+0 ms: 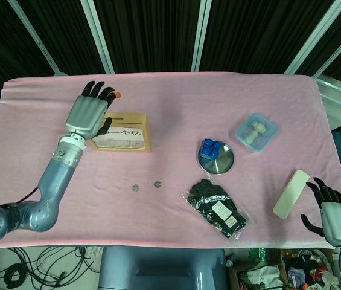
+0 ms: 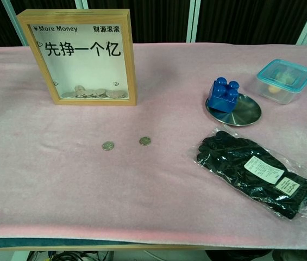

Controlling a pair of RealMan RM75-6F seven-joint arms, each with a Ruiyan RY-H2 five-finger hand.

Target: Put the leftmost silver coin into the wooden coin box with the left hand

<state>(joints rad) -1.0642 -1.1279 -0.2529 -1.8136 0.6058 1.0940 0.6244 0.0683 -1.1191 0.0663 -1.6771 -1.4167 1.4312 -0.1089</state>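
Seemingly done: my left hand, a small orange item at its fingertips, hangs at upper left by the wooden coin box. Two silver coins lie below. Right hand idles with fingers loosely apart.

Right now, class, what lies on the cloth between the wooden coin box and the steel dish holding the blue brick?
Nothing: between the wooden coin box and the steel dish is bare pink cloth, as the chest view shows; the head view agrees.

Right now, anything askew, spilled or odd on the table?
Nothing stands out. The wooden coin box stands upright, two silver coins lie flat on the cloth, and the blue brick sits on the steel dish.
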